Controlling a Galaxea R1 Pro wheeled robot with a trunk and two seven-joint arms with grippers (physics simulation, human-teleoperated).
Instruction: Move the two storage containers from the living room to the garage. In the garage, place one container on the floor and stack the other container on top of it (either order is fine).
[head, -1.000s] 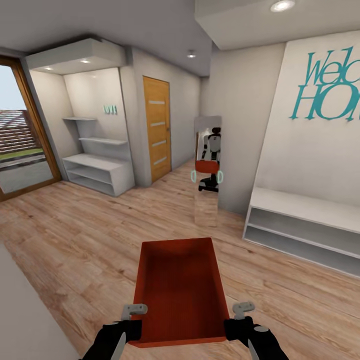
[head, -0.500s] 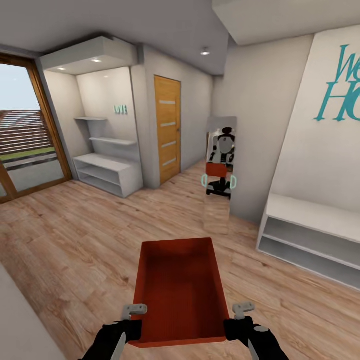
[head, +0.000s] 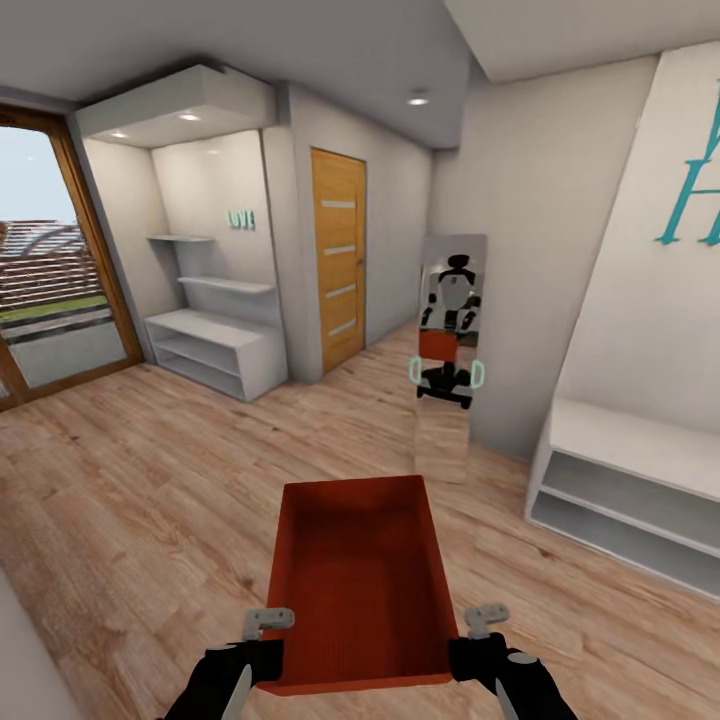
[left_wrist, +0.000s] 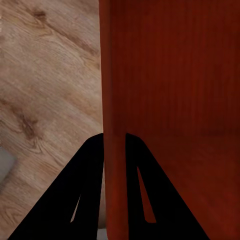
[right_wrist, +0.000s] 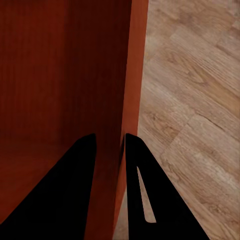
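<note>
A red-orange storage container (head: 357, 580) hangs in front of me above the light wood-plank floor, open side up and empty. My left gripper (head: 262, 660) is shut on its left wall near the close corner. In the left wrist view the two black fingers (left_wrist: 92, 165) pinch that thin wall (left_wrist: 114, 100). My right gripper (head: 470, 655) is shut on the right wall; in the right wrist view its fingers (right_wrist: 135, 165) clamp the wall (right_wrist: 134, 75) from both sides.
An orange wooden door (head: 340, 255) stands ahead, beside a white shelf niche (head: 215, 345). A tall mirror (head: 448, 350) leaning on the wall shows the robot's reflection. A white bench shelf (head: 630, 480) lines the right wall. A glass door (head: 50, 290) is at far left.
The whole view has swung and advanced: the door, mirror and bench have slid right and grown nearer. The container sits the same way between both grippers.
</note>
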